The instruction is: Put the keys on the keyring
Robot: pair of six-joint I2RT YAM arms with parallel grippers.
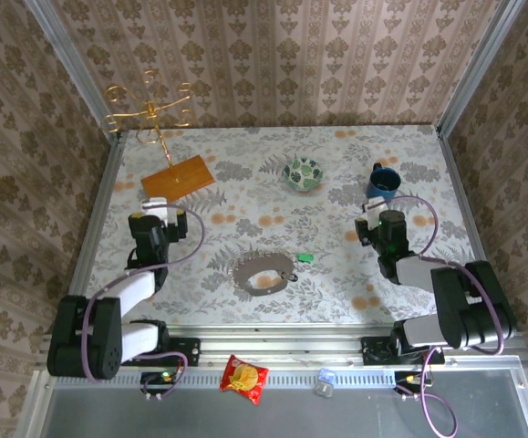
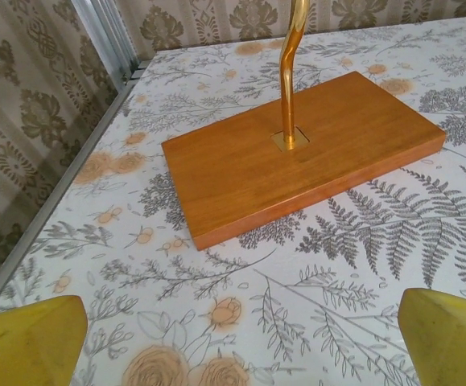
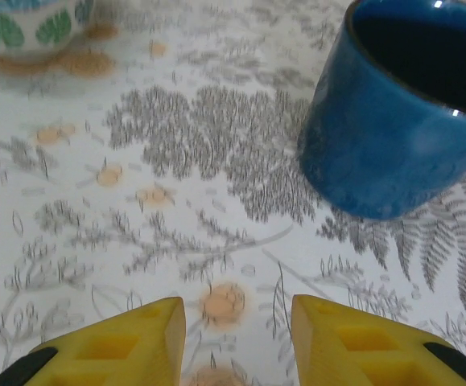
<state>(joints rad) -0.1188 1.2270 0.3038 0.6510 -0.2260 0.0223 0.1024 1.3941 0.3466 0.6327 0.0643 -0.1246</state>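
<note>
The keyring (image 1: 264,273), a thin brown-grey floppy loop, lies on the patterned tablecloth near the front middle. The green-headed key (image 1: 305,258) lies just right of it, apart from the loop. A small dark speck at the loop's right end may be the black-headed key; it is too small to tell. My left gripper (image 1: 163,209) (image 2: 245,338) stands open over bare cloth, just short of the wooden base (image 2: 297,161). Facing the blue mug (image 3: 402,112), my right gripper (image 1: 373,222) (image 3: 237,322) is open with nothing between its yellow fingers (image 3: 128,346).
A gold wire stand (image 1: 150,114) rises from the wooden base (image 1: 178,178) at the back left. The patterned bowl (image 1: 302,173) sits at the back middle, the blue mug (image 1: 384,182) to its right. A red snack bag (image 1: 244,377) lies on the front rail.
</note>
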